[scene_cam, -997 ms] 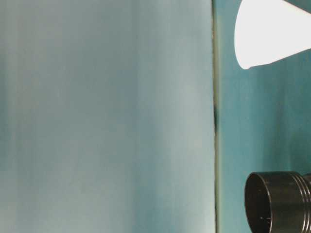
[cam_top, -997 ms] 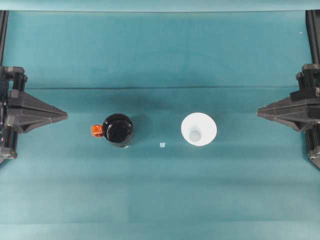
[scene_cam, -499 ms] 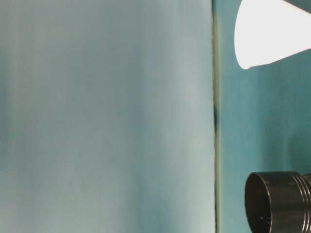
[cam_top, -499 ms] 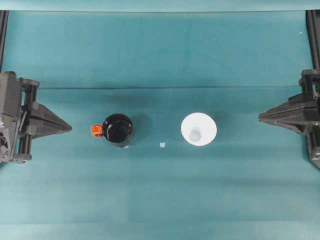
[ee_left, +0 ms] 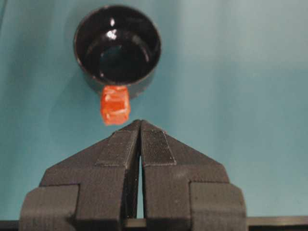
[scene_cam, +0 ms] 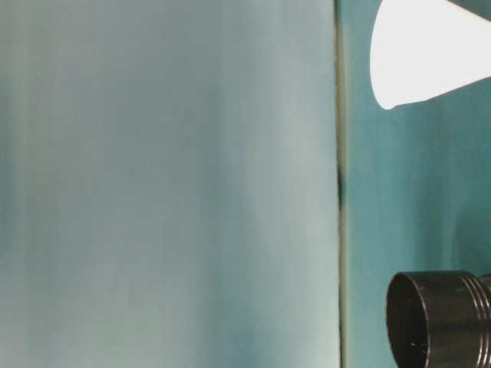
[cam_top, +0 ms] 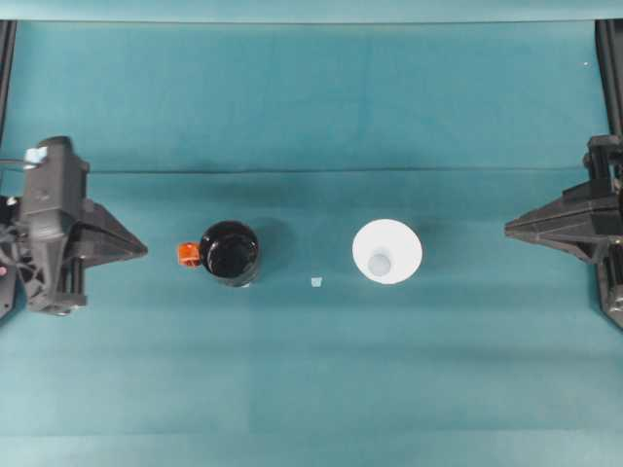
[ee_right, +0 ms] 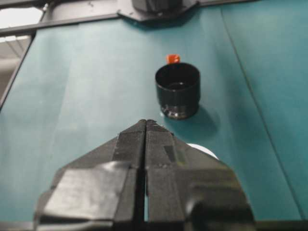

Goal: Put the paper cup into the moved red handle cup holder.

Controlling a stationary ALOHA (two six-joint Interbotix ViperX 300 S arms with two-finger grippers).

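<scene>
The paper cup [cam_top: 387, 252] stands upright right of the table's middle, white with a greyish base; its side shows in the table-level view [scene_cam: 430, 50] and a sliver of its rim peeks past the right fingers [ee_right: 204, 150]. The red handle cup holder [cam_top: 230, 253] is glossy black with an orange-red block handle [cam_top: 188, 255] on its left side, and also appears in other views [ee_left: 117, 45] [ee_right: 177, 89] [scene_cam: 437, 318]. My left gripper [cam_top: 144, 250] is shut and empty, its tip just left of the handle [ee_left: 140, 122]. My right gripper [cam_top: 508, 228] is shut and empty at the far right [ee_right: 146, 121].
A tiny pale scrap [cam_top: 315, 282] lies on the teal cloth [cam_top: 311, 117] between holder and cup. A fold line [cam_top: 321, 171] crosses the cloth behind both objects. Black frame rails [cam_top: 609, 58] stand at the table's side edges.
My left gripper has advanced rightward toward the holder's red handle, and its wrist has come down into view. The right gripper shifted only slightly. Cup and holder stayed put.
</scene>
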